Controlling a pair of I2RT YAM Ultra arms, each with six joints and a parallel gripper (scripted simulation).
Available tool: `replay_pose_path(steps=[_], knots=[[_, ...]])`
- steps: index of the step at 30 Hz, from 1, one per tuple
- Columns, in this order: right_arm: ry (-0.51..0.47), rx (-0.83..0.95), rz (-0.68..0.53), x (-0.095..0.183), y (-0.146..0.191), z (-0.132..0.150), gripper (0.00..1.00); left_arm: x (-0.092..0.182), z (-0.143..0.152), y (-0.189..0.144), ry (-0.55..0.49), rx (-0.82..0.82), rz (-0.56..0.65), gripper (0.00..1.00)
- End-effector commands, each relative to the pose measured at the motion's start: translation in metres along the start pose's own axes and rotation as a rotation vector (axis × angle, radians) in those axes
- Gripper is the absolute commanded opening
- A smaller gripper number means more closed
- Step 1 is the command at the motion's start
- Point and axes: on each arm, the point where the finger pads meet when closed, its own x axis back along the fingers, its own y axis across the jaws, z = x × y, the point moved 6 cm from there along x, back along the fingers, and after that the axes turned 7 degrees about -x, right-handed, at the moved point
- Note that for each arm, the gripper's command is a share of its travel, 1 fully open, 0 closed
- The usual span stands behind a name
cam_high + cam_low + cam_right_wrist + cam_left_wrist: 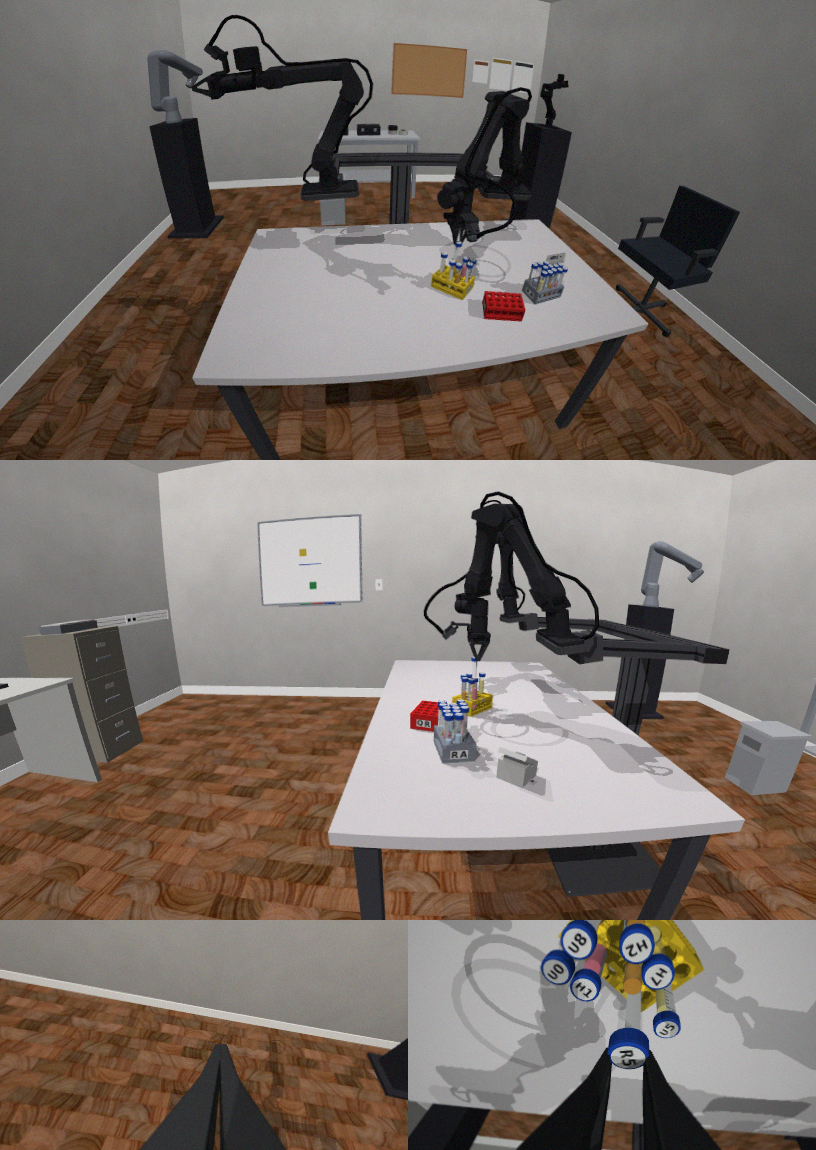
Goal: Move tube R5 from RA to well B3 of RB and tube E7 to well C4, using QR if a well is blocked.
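Note:
My left gripper [457, 240] [477, 657] [628, 1055] is shut on tube R5 [458, 245] [628, 1049] by its blue cap. R5 hangs upright above the yellow rack RB [445, 289] [484, 705] [694, 966], near the edge on the arm's side. RB holds several other tubes, with H7 [658, 972] and U5 [666, 1024] close to R5. Grey rack RA [544, 297] [444, 753] holds several blue-capped tubes; their labels are too small to read, so E7 cannot be picked out. Red rack QR [502, 314] [415, 721] shows no tubes. My right gripper [194, 88] [220, 1050] is shut and empty, high off the table.
A small grey box [514, 772] [555, 258] stands beside RA on the table [320, 331]. QR sits between RB and RA, towards the far side from the arm bases. Tubes U8 [579, 939], U0 [557, 967], H1 [585, 985] and H2 [636, 944] stand tall in RB.

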Motion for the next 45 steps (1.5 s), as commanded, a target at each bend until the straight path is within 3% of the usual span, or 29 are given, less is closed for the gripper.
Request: replay_pose_path(steps=[1, 45], knots=[[-0.052, -0.008, 0.016, 0.012, -0.004, -0.022, 0.00, -0.005, 0.006, 0.000, -0.001, -0.016, -0.014, 0.00], [-0.052, -0.008, 0.016, 0.012, -0.004, -0.022, 0.00, -0.016, -0.004, -0.003, -0.012, -0.004, -0.001, 0.00]])
